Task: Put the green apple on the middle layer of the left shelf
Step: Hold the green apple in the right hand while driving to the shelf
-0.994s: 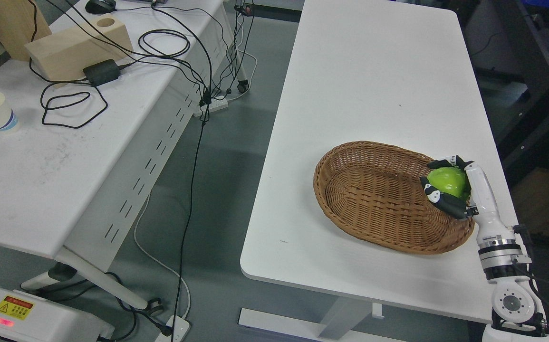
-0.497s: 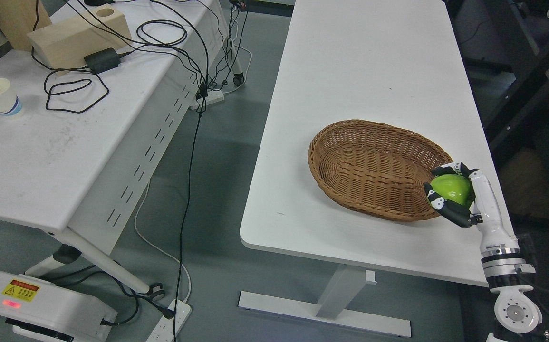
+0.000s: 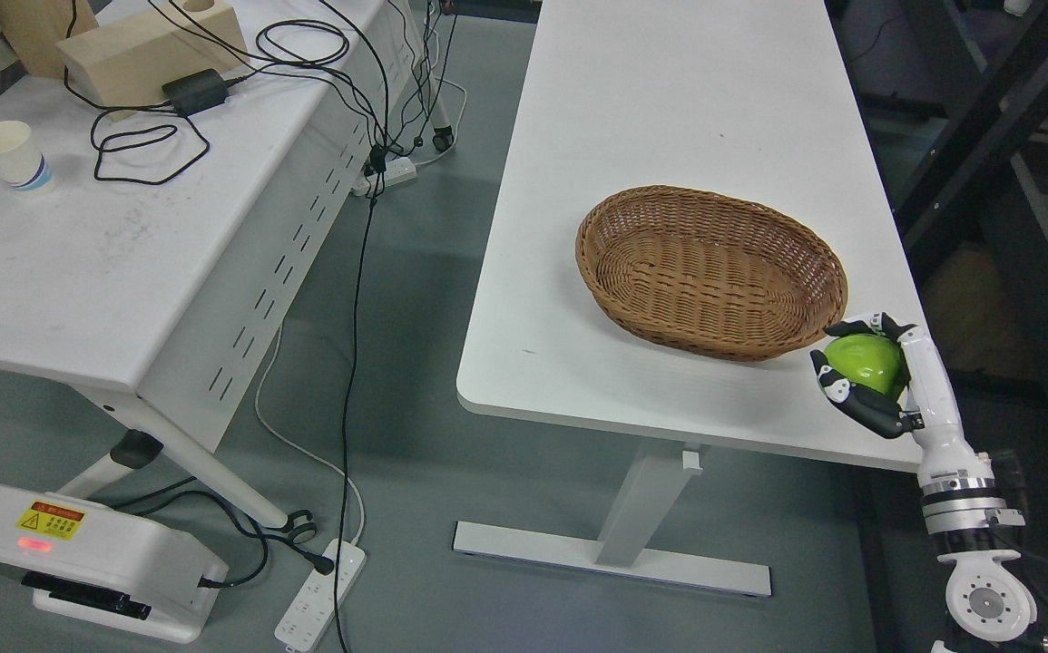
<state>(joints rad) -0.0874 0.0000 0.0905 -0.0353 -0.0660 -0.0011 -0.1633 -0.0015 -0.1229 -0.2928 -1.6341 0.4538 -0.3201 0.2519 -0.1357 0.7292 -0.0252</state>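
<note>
Green apple (image 3: 865, 360), round and glossy, is sitting in the grip of the robot's right hand (image 3: 868, 376), whose black fingers (image 3: 861, 404) are curling around it from below and from above. Hand and apple are hovering over the near right corner of the long white rectangular table (image 3: 669, 109), just beside the rim of the oval brown wicker basket (image 3: 710, 270), which is resting on that table with nothing visible inside it. The white forearm is coming up from the lower right corner of the view.

Across a grey floor gap, a second white table (image 3: 106, 263) with a slotted side panel is standing at the left. It is carrying a pale wooden block (image 3: 151, 50) with a round hole in its top, a black power adapter (image 3: 194, 90) touching the block, looping black cables (image 3: 138, 154) and a white paper cup (image 3: 11, 156) with a blue band near its base. More black cables are hanging off this table's edge down to a white power strip (image 3: 319, 597) lying on the floor.

At the lower left a white box-shaped device (image 3: 79, 571) is sitting on the floor, showing a yellow warning label (image 3: 52, 521) whose print is too small to read, and a red light glowing just below it. Dark metal framing (image 3: 986, 100) is standing to the right of the long table.
</note>
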